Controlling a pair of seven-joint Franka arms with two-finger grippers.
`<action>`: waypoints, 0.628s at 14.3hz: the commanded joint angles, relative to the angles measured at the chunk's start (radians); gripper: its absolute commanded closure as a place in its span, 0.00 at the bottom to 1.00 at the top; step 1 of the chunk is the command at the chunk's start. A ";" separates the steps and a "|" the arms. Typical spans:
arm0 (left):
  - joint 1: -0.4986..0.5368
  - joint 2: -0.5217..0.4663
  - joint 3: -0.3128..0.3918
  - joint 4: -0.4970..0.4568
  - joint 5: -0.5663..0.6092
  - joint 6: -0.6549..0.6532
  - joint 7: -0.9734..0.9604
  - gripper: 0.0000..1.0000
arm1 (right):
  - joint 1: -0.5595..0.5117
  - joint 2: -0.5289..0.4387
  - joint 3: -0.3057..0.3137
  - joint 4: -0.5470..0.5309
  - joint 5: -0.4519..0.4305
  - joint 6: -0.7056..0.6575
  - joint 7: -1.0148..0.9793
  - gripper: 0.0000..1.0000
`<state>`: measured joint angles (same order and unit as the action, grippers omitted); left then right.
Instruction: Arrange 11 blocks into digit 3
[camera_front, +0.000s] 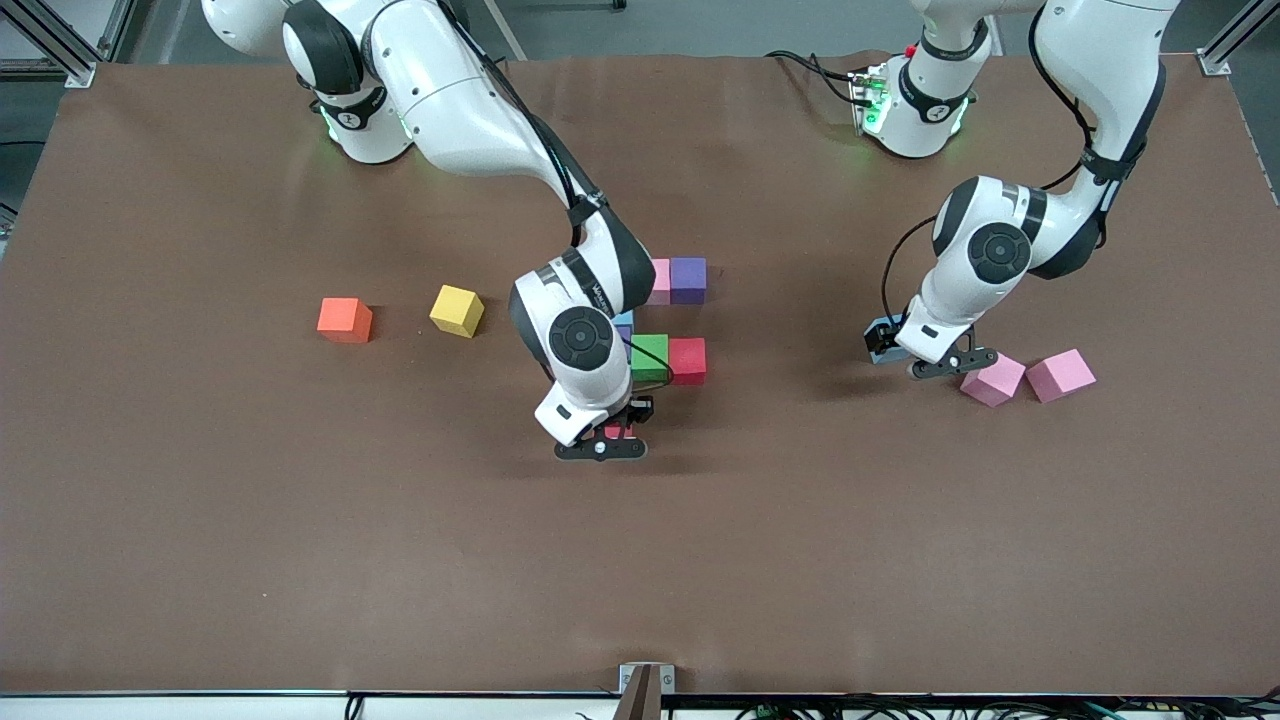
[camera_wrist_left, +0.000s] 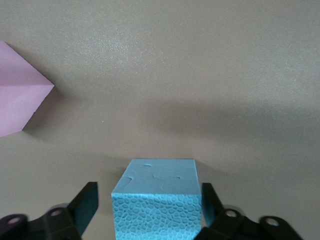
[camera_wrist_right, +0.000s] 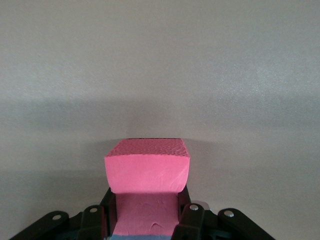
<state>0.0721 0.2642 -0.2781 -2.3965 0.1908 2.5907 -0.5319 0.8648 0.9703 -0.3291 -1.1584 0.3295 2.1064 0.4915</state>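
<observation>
Tool of the right arm (camera_wrist_right: 146, 205) first: clenched on a red block (camera_wrist_right: 147, 170), low over bare worktop (camera_front: 300, 560), nearer the front camera than the green block (camera_front: 650, 356) and the second red block (camera_front: 688, 360). Judged as the placing step, with the lower part of the 3 not yet built.

Next, toward the left arm's end, left tool (camera_wrist_left: 149, 192) down at the worktop astride a blue block (camera_wrist_left: 157, 200), released, with a gap showing beside one finger (camera_wrist_left: 87, 200). Judged as a pick not yet made. Just beside it, two loose pink blocks (camera_front: 992, 380) (camera_front: 1060, 375), touching or nearly so.

Farther from the camera, toward the right arm's end, a yellow block (camera_front: 457, 310) and an orange cube (camera_front: 344, 320), well apart from the figure. Farther again, a blue block (camera_front: 623, 322) half hidden by the right arm, then a pink block (camera_front: 659, 281) and a purple block (camera_front: 688, 279) side by side at the figure's top.

Called for next:
- Set the red block down square and in line with the column above.
- Let go only once flat.
- Clamp the blue block evenly, without nudging the pink neighbour.
</observation>
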 joint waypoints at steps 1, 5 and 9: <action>0.008 -0.007 -0.010 -0.009 0.006 0.020 -0.011 0.36 | 0.007 -0.024 0.002 -0.038 -0.017 0.001 -0.014 0.96; 0.000 -0.002 -0.012 0.043 0.004 0.016 -0.095 0.72 | 0.014 -0.038 0.004 -0.061 -0.017 0.003 -0.014 0.96; -0.008 0.081 -0.012 0.195 0.004 0.000 -0.197 0.74 | 0.020 -0.039 0.004 -0.066 -0.015 0.004 -0.011 0.95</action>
<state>0.0691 0.2820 -0.2861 -2.2940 0.1908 2.6057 -0.6894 0.8684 0.9697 -0.3291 -1.1651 0.3289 2.1065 0.4839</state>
